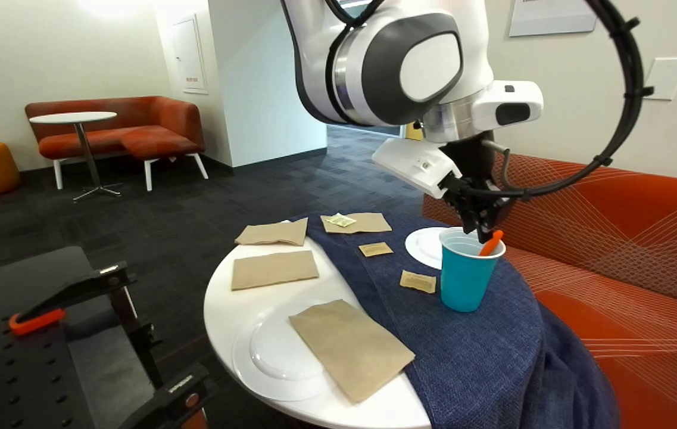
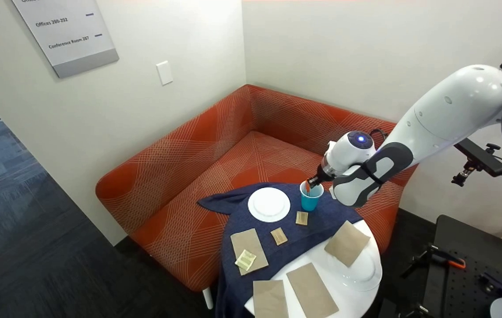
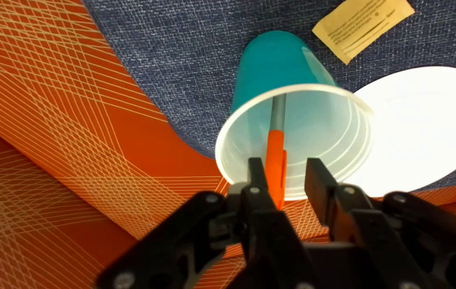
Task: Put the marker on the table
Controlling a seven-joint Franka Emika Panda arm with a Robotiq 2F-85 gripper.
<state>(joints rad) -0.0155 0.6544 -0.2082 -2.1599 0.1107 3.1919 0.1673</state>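
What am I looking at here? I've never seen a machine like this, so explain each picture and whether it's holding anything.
The machine is a white robot arm ending in a black gripper. Two pictures come from cameras outside it; the close-up comes from one on its wrist, looking past two fingers. On the round table, half draped with dark blue cloth, lie plates, tan sheets and small packets. A teal cup stands on the cloth, with an orange marker tilted inside, its end poking above the rim. The fingers stand apart on either side of that end with a gap showing, so it seems unheld; whether one finger touches it is unclear.
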